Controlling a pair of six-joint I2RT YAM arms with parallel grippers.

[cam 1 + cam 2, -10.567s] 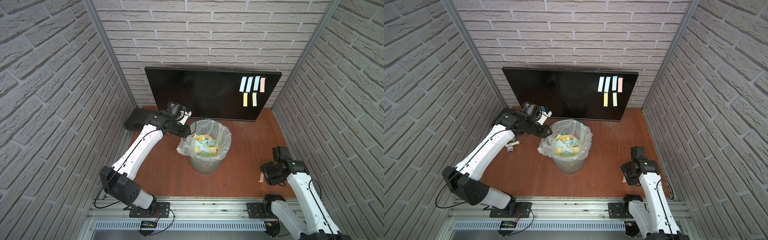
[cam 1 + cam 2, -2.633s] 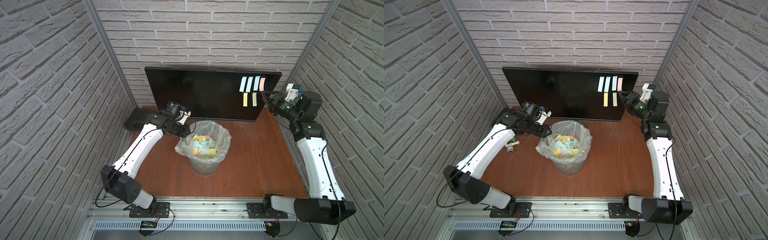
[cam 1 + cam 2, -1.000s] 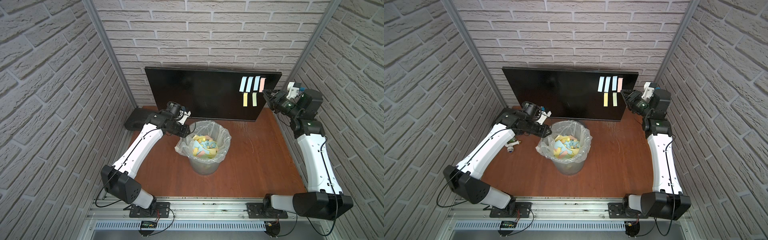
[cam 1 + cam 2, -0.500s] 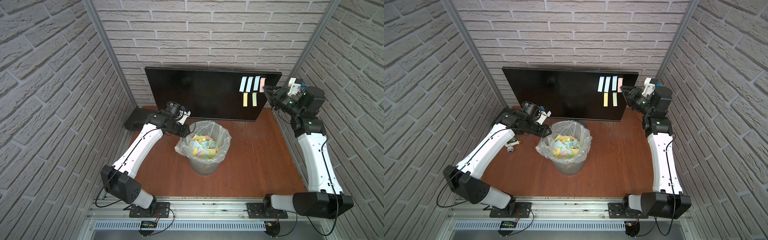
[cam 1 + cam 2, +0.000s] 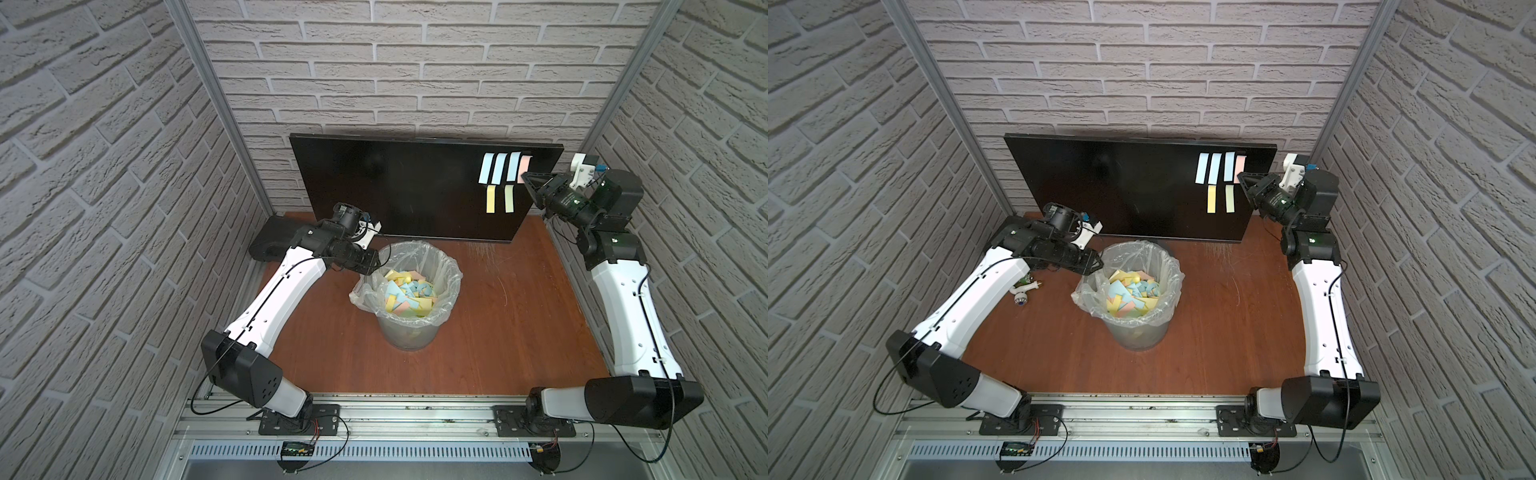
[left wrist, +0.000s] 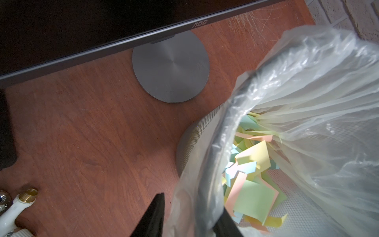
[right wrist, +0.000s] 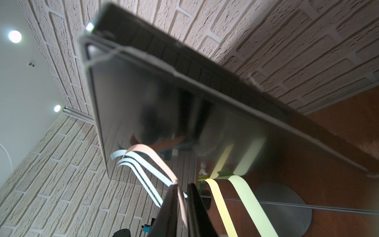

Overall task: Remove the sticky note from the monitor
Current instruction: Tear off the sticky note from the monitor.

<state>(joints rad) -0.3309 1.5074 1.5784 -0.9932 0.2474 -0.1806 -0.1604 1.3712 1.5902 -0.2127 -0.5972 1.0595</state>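
Noted right gripper clenched on free end of pink sticky note, upper end stuck by top right corner of monitor at bench far edge. Noted left gripper clamped on rim of bin, mid-bench.

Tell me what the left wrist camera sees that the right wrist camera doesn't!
Only the left wrist view shows the bin full of loose notes, with the left gripper shut on its lined rim. Only the right wrist view shows the right gripper pinching the pink note, beside blue notes, a yellow note and a green note, plus ceiling lights. Both show the monitor, its round base and the table.
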